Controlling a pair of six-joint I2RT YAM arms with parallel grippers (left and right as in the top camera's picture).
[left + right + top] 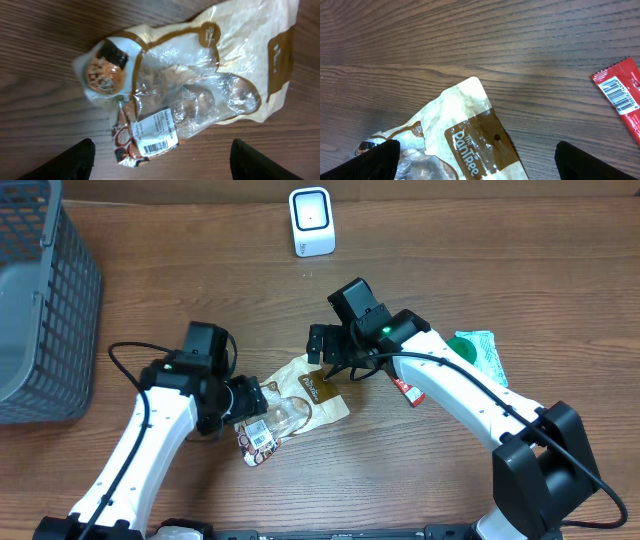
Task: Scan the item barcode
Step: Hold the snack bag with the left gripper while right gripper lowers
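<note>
Lying mid-table in the overhead view, the clear-and-tan snack bag [300, 402] sits at 6 o'clock from the white scanner [312, 222]. The left gripper [250, 397] is at its 9 o'clock edge and the right gripper [335, 362] is near its 12 o'clock corner. Left wrist: a white barcode sticker [155, 146] faces up on the bag, and the fingers [75, 161] are spread wide, gripping nothing. Right wrist: "PanTree" reads on the bag's brown band, and a red wrapper [622, 97] with a barcode lies at 3 o'clock. The fingers [375, 160] are wide apart and empty.
</note>
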